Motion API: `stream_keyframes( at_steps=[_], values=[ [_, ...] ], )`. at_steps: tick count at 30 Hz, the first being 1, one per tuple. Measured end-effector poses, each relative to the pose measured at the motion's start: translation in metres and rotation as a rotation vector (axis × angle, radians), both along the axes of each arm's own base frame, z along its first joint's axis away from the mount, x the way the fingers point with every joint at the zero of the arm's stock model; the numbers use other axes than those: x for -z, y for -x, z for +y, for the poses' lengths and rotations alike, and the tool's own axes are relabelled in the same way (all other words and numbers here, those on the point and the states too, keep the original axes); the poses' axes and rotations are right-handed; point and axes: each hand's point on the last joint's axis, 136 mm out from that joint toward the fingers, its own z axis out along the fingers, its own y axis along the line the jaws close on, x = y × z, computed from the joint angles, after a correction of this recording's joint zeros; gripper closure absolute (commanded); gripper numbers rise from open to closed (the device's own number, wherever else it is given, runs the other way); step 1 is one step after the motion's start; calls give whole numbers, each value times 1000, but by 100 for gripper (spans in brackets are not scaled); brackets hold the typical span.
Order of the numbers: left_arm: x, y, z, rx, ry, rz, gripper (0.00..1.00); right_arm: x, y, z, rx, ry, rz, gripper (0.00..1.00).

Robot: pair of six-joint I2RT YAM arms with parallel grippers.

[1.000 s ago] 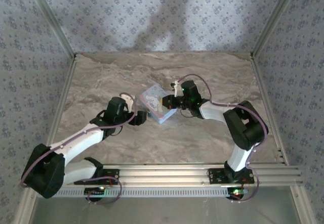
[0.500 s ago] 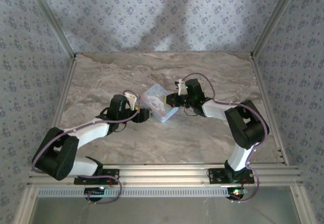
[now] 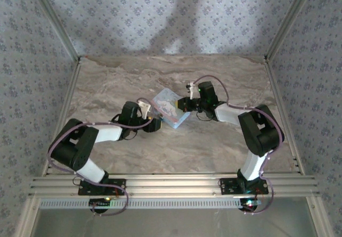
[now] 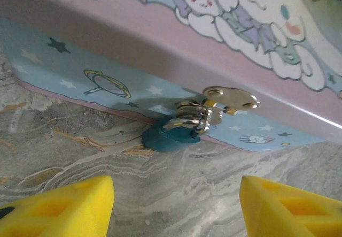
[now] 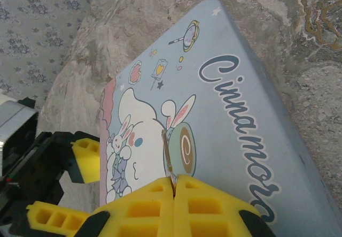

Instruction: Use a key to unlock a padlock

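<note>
The padlock (image 4: 170, 138) is a tiny bluish-grey lock lying on the marble against the side of the light blue cartoon tin box (image 4: 251, 28). Its silver shackle runs through the box's metal hasp (image 4: 231, 99). My left gripper (image 4: 176, 210) is open just in front of the padlock, its yellow fingertips (image 4: 59, 205) wide apart on either side with bare table between them. My right gripper (image 5: 175, 182) is shut on a thin flat key (image 5: 168, 154), which points out over the box lid (image 5: 230, 114). In the top view the left gripper (image 3: 155, 123) and right gripper (image 3: 183, 104) flank the box (image 3: 171, 107).
The marble table (image 3: 133, 82) has patterned walls at the back and sides. Aluminium rails (image 3: 176, 183) run along the near edge by the arm bases. My left gripper's yellow fingers (image 5: 88, 157) show beyond the box's left edge in the right wrist view.
My left arm has swung in and brought its gripper up to the box's side. The box has shifted slightly up and right, and the right gripper has moved with it.
</note>
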Motion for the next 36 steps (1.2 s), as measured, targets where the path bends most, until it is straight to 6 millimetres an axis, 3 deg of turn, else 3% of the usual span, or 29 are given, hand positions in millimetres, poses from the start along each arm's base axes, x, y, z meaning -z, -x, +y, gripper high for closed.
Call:
stream_keyframes(
  at_steps=[17, 29, 36],
  values=[
    [7, -22, -21, 27, 31, -36, 43, 0, 0, 0, -10, 7, -9, 100],
    [8, -10, -37, 85, 58, -7, 57, 0, -2, -2, -1, 11, -12, 100],
    [7, -8, -41, 78, 78, 12, 59, 0, -2, -2, -1, 11, -12, 100]
  ],
)
